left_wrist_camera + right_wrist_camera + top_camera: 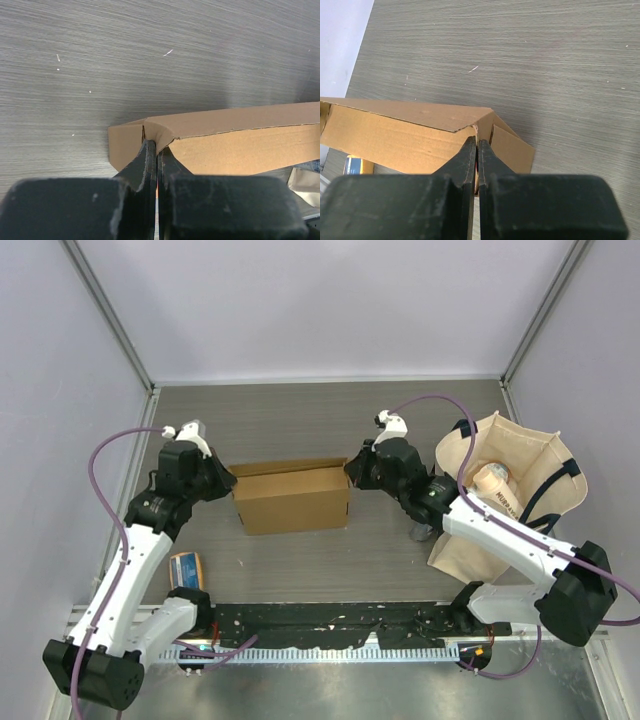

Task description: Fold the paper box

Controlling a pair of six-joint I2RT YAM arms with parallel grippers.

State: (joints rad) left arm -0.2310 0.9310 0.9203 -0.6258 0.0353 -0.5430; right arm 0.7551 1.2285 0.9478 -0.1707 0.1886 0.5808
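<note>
Both arms reach inward from lower frame corners, wrists at box ends. Left gripper (pixel 227 481) pinched tight on left end of paper box (pixel 292 500); right gripper (pixel 351 471) pinched tight on right end. Box at frame centre on table (pixel 300 420): brown corrugated, top open, walls upright. Top view gives full outline. Wrist views give only corners, cardboard edge nipped between fingertips.
</note>
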